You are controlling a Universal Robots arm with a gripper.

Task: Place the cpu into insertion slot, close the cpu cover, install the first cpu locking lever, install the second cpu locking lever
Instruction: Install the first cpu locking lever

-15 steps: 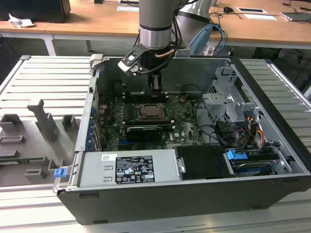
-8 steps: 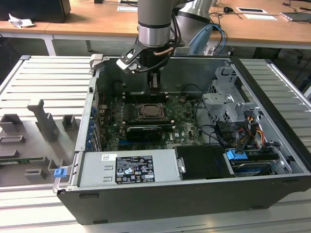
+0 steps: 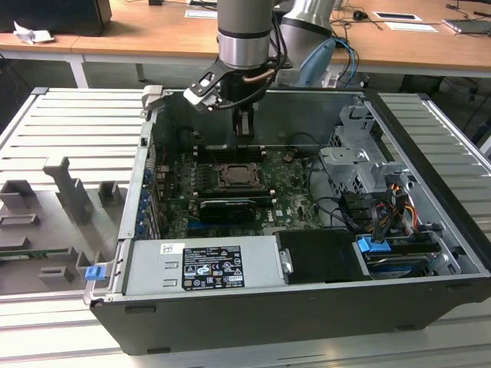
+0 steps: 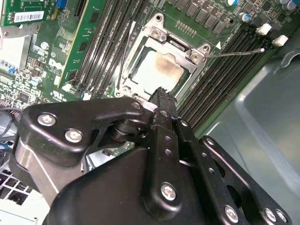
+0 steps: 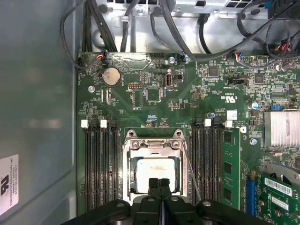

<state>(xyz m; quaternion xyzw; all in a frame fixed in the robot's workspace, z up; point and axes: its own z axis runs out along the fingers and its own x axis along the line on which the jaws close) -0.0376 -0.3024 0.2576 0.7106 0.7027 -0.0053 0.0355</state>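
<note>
Wooden desks (image 3: 153, 34) stand behind a ribbed grey table (image 3: 69, 115) that carries one open case (image 3: 307, 307). In the exterior view the single arm (image 3: 245, 31) reaches down into the case. Its gripper (image 3: 244, 126) hangs above the slot (image 3: 238, 178) and slightly behind it.

In the second wrist view the gripper (image 4: 162, 93) has its two fingers pressed together with nothing between them. The tips sit just beside the edge of the one cpu (image 4: 157, 70). The cpu lies in the slot, and the one cover (image 4: 180, 47) lies flat around it. One thin lever (image 4: 234, 53) juts out sideways across the memory slots.

In the first wrist view the closed gripper (image 5: 159, 182) overlaps the near edge of the cpu (image 5: 152, 168), which the cover (image 5: 152, 145) frames. The lever (image 5: 191, 171) runs slantwise just beside the cover. On the green board (image 5: 187, 101) two memory banks (image 5: 101, 164) flank the slot, and there is one round battery (image 5: 111, 76).
</note>
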